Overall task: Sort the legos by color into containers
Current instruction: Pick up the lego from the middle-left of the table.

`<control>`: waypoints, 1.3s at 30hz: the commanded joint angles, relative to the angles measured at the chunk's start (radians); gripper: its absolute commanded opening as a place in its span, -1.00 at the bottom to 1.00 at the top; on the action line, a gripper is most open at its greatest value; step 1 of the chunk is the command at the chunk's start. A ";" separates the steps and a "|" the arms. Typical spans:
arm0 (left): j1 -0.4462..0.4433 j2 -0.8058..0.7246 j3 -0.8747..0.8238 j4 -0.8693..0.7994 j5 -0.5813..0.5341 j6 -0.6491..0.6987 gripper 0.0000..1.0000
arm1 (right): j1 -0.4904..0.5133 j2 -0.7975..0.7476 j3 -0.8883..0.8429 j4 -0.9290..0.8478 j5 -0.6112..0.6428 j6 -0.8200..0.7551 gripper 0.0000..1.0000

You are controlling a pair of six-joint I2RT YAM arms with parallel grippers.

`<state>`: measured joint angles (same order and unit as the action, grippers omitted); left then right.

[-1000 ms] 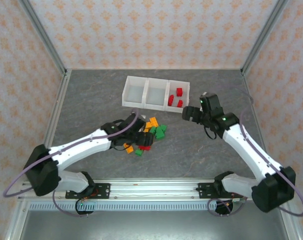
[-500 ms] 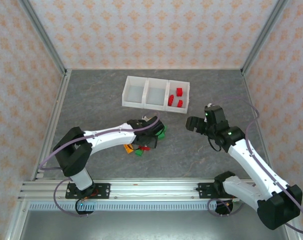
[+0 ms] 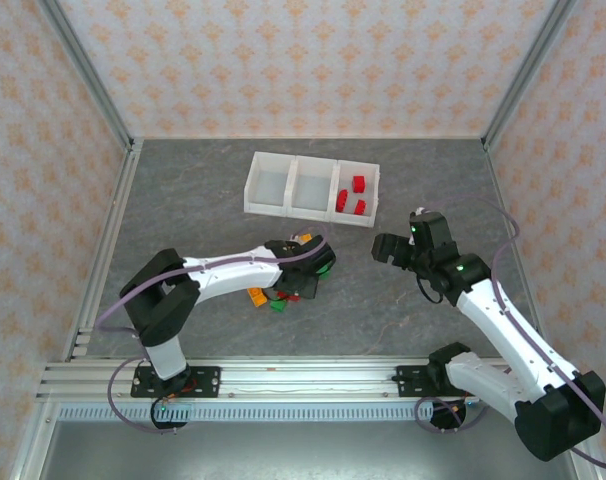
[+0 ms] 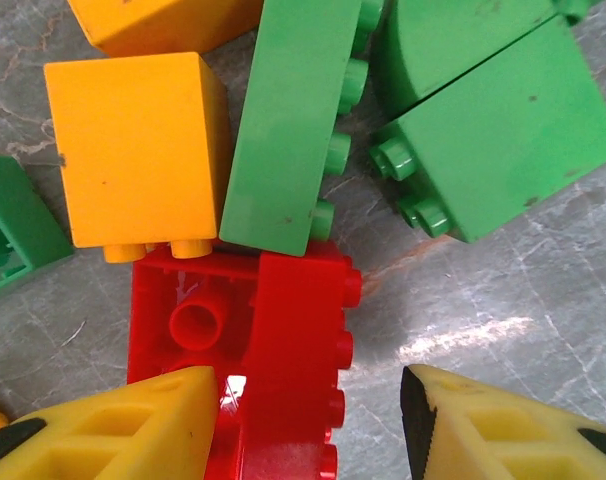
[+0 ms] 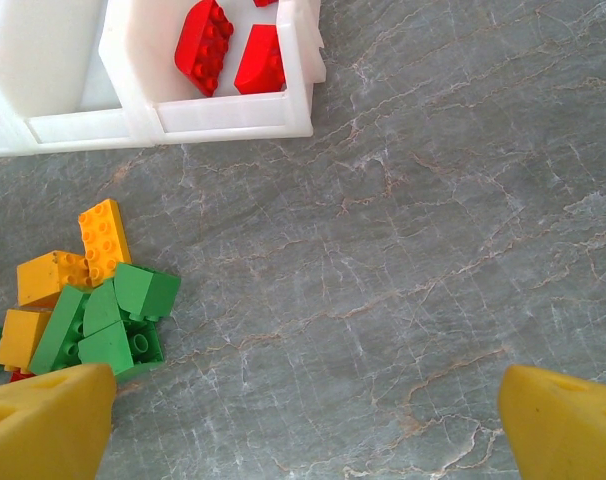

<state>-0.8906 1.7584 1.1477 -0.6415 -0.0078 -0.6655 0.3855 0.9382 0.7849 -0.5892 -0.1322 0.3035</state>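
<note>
Legos (image 3: pixel 279 304) sit in one loose pile on the counter (image 3: pixel 183 200), in front of the tray (image 3: pixel 266 209) and apart from it. Mixed red, green and orange, jumbled and touching.

On my left wrist feed, a red brick (image 4: pixel 298 330) lies on its side, studs pointing right. Red plastic with its hollow side up is pressed against its left. Could be one piece or two, hard to tell this close. Above it an orange brick (image 4: pixel 133 150) and a long green brick (image 4: pixel 283 120) lie side by side, touching. More green ones (image 4: pixel 503 130) are to the right.

On the right wrist feed the pile (image 5: pixel 93 315) is at lower left, with an orange piece on its far edge.

Three reds (image 3: pixel 359 184) lie in the tray's right compartment. The right wrist feed catches the reds (image 5: pixel 205 45) against the tray wall (image 5: pixel 223 112).

Left hand (image 3: pixel 301 280) is down on the pile. On its own feed the left hand (image 4: pixel 305 390) is part-open, straddling the red brick. One finger (image 4: pixel 133 430) looks to be touching it. The other finger (image 4: pixel 483 430) is off it, with bare counter between. Not clamped.

Right hand (image 3: pixel 386 246) hangs over bare counter, right of the pile and just in front of the tray's right end. On its own feed the right hand (image 5: pixel 305 385) is spread wide, nothing between the fingers.
</note>
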 commanded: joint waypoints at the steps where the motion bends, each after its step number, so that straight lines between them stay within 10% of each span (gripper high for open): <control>1: -0.007 0.008 0.036 0.004 0.007 -0.013 0.08 | 0.001 -0.017 -0.004 -0.022 0.006 0.006 0.95; 39: -0.057 0.142 0.139 -0.041 -0.040 -0.020 0.09 | 0.001 -0.031 -0.030 -0.014 0.020 0.002 0.95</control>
<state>-0.9539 1.8744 1.2636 -0.6483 -0.0345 -0.6811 0.3855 0.9226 0.7647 -0.5903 -0.1314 0.3035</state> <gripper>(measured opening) 0.549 0.976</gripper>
